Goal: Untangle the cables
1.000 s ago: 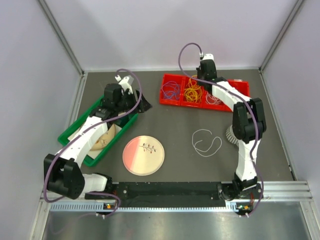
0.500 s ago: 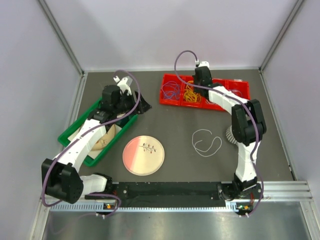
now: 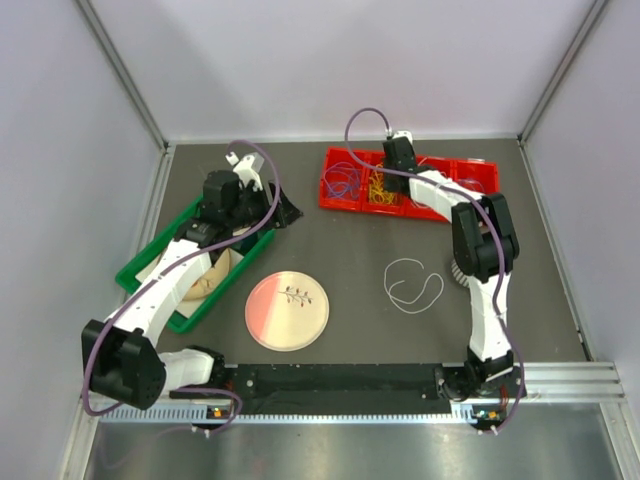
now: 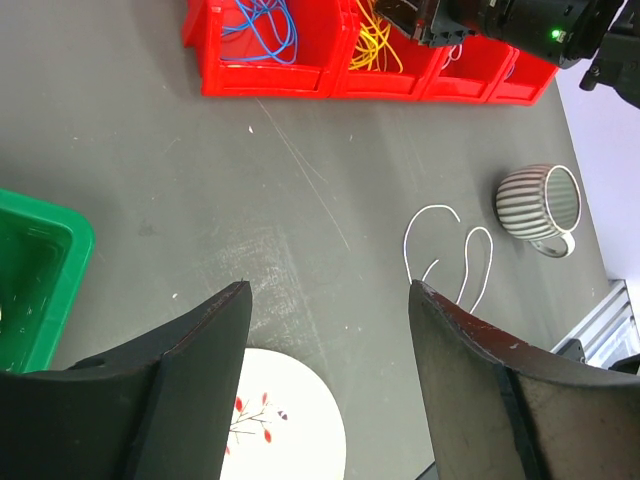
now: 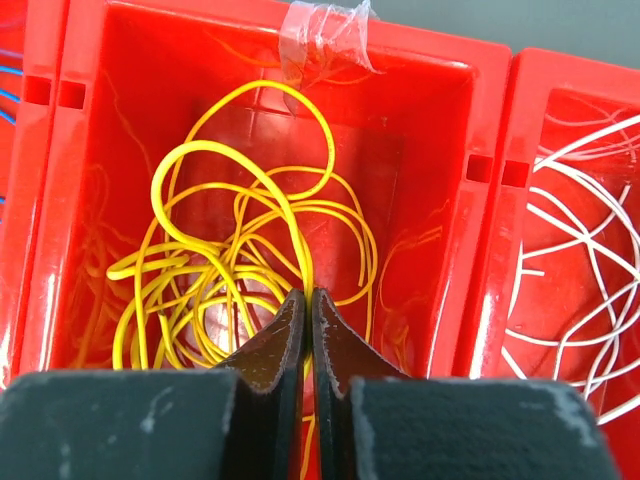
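Two red walls [image 5: 487, 200] flank right end effector [image 5: 309, 296] pinching yellow cables [image 5: 200, 268].

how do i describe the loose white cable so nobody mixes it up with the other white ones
Start at the red bins along the table's far side and come toward the arms onto bare dark tabletop. There, between the pink plate and the striped mug, lies the white cable. The other white cables sit inside a red compartment; this one lies alone.

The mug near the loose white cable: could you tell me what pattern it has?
The mug has grey-and-white stripes, clearest in the left wrist view.
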Motion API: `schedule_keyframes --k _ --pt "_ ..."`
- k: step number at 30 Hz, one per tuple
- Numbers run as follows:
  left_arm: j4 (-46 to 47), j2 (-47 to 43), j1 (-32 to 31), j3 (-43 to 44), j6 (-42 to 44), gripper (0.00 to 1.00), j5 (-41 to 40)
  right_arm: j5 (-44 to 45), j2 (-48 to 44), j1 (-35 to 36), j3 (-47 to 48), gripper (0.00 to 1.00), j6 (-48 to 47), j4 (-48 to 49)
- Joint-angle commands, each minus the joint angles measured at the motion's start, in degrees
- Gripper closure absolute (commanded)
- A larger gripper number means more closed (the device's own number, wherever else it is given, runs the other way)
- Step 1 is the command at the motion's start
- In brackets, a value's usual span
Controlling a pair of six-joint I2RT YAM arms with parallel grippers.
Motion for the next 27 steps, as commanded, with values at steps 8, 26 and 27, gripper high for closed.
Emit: schedule_keyframes --k 8,26,27 --pt "2.22 -1.55 0.27 0.49 0.11 0.3 0.89 0.21 -8.56 1.05 0.84 0.69 0.89 0.07" --pt "1.43 -4.27 0.27 -0.47 0.9 0.3 0.19 -0.94 -16.29 1.75 -2.15 0.45 3.87 -1.16" --pt "1.6 -4.36 0.27 -0.56 0.9 0.3 0.28 -0.24 -16.73 1.84 -3.54 0.45 4.05 -1.16"
